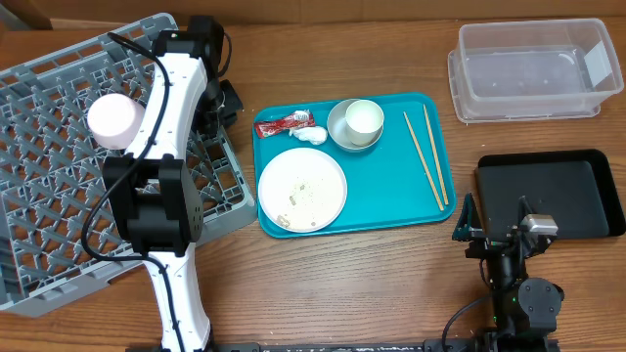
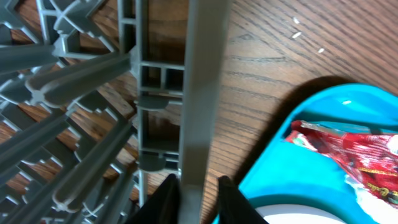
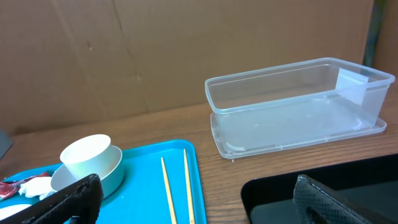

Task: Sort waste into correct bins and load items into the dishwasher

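Two notes: with left gripper [image 2: 196, 194] pinched on side wall of large grey lattice plastic dish rack [image 1: 49, 196] at table's left, drag slow and level, clear of flat teal serving tray [image 1: 391, 186] just beside; leave right gripper [image 3: 196, 202] idle, jaws wide apart, beside shallow black rectangular tray [image 1: 548, 191].
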Available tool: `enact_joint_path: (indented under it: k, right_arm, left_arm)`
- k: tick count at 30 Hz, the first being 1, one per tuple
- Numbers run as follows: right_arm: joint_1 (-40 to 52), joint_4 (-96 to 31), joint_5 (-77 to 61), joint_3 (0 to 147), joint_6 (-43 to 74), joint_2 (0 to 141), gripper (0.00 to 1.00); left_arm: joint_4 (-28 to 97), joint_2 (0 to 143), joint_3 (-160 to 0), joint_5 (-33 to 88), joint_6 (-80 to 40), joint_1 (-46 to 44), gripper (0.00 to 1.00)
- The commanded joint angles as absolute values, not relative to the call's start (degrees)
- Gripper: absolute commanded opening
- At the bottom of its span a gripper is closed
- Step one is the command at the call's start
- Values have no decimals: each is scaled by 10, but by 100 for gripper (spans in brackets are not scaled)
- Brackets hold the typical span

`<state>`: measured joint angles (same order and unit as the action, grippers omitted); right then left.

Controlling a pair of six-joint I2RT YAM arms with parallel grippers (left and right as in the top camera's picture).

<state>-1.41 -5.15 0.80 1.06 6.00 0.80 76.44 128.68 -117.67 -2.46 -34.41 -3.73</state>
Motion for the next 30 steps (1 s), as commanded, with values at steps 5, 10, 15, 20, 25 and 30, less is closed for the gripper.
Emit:
enact_joint_path:
  k: [5,10,15,20,25,30]
  right_arm:
    - [-16,-48,7,4,62,2,100]
    - [-16,-48,7,4,62,2,100]
    - [-16,-48,7,4,62,2,100]
    - [-16,-48,7,4,62,2,100]
    - [-16,-48,7,4,62,2,99]
    - [-16,-48,7,4,62,2,100]
  left_arm:
    - [766,1297,-1171,-5,-345,-46,21]
    - [789,1297,-1171,-6,-306,-46,6]
    - [825,1297,-1171,-6,-289,-46,4]
    - [860,1297,-1171,-6,-245,-46,4]
    - [901,1297,-1171,-5,-212,-46,4]
    - [929,1297,-1170,-4,-174,-47,4]
